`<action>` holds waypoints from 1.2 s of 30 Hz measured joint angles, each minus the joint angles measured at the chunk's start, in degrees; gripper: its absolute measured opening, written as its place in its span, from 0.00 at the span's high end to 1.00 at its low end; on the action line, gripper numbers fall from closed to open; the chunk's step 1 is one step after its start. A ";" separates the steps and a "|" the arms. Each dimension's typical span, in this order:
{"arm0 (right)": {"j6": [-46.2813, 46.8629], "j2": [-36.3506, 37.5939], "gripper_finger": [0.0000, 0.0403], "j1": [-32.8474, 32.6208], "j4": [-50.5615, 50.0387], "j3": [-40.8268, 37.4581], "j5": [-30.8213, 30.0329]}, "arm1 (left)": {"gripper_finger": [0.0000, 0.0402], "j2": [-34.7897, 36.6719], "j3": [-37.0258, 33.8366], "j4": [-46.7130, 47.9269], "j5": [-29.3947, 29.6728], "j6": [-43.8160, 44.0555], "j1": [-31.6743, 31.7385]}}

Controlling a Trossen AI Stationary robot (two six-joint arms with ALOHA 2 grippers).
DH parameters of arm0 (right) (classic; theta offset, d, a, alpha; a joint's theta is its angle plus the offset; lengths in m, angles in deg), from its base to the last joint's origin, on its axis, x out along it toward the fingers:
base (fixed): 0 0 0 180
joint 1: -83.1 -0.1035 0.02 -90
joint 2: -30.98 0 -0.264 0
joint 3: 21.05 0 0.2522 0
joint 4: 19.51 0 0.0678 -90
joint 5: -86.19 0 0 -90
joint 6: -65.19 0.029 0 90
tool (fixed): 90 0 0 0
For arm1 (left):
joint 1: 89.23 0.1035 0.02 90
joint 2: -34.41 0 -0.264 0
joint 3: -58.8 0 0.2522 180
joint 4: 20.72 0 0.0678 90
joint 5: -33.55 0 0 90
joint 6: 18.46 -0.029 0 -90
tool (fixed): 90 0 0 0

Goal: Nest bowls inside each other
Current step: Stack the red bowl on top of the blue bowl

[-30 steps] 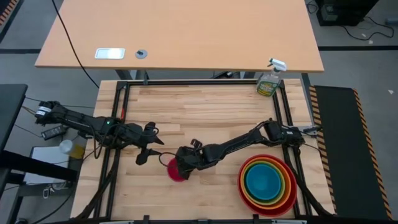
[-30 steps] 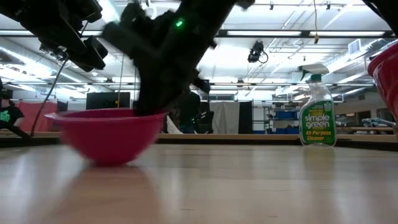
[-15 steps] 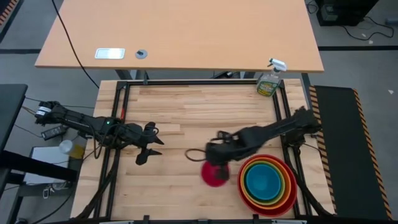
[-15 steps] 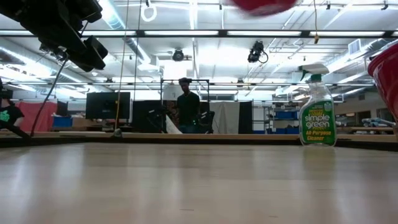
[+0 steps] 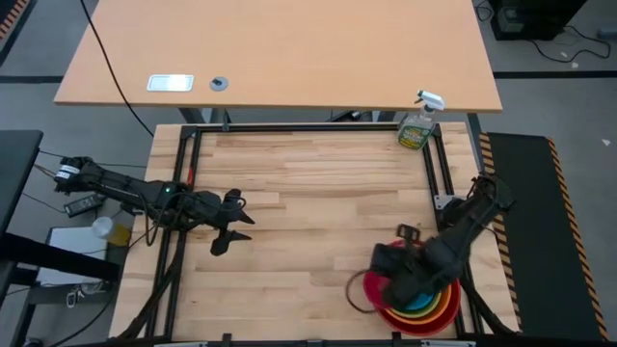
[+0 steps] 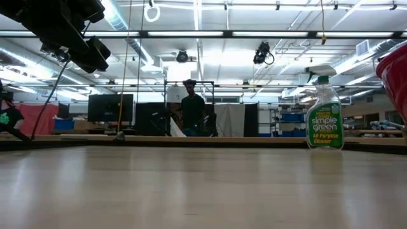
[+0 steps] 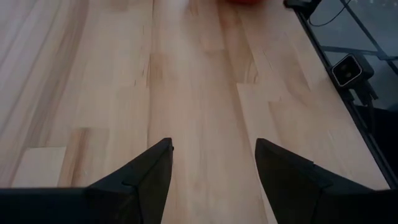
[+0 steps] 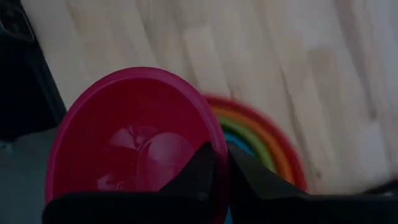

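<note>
My right gripper (image 5: 388, 277) is shut on the small pink bowl (image 8: 134, 146) and holds it in the air at the near right of the table. It is just over the left part of the stack of nested bowls (image 5: 436, 306). The stack's red, orange, green and blue rims (image 8: 261, 140) show below the pink bowl. My left gripper (image 5: 231, 227) stands open above bare wood at the table's left, with nothing between its fingers (image 7: 155, 168). The pink bowl is out of the low view, which shows only the red bowl's edge (image 6: 395, 73). My right gripper pinches the pink bowl's rim (image 8: 217, 152) between its two fingers, one finger (image 8: 196, 177) inside the bowl and one outside. The fingers come from above, pointing steeply down. The bowl is lifted clear, mouth up, above the stack.
A green spray bottle (image 5: 417, 123) stands at the table's far right corner. A black metal frame (image 5: 439, 164) runs around the table. Bare wood lies between the two arms. In the low view a person (image 6: 191, 108) stands in the room behind.
My right gripper has lifted the pink bowl off the middle of the table and swung it toward the near right. It has also tipped to point more steeply down. The bowl now hangs clear over the stack. The stack has stayed put.
</note>
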 joint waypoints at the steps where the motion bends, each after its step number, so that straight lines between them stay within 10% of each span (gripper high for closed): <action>1: 1.95 0.54 0.92 -0.82 0.05 -1.45 0.01 | 0.42 0.00 0.00 -0.40 0.00 0.00 0.01; 21: 24.05 16.23 0.90 -3.71 24.13 -44.63 11.70 | 0.42 0.00 -0.02 -2.05 0.03 -2.77 -0.01; 29: 28.90 15.97 0.72 -2.05 25.03 -47.42 22.40 | 0.42 0.00 -0.02 -2.48 0.37 -2.81 0.01; 36: 30.55 20.02 0.56 0.74 21.95 -41.96 19.12 | 0.42 0.00 -0.02 -7.42 7.80 -6.43 0.01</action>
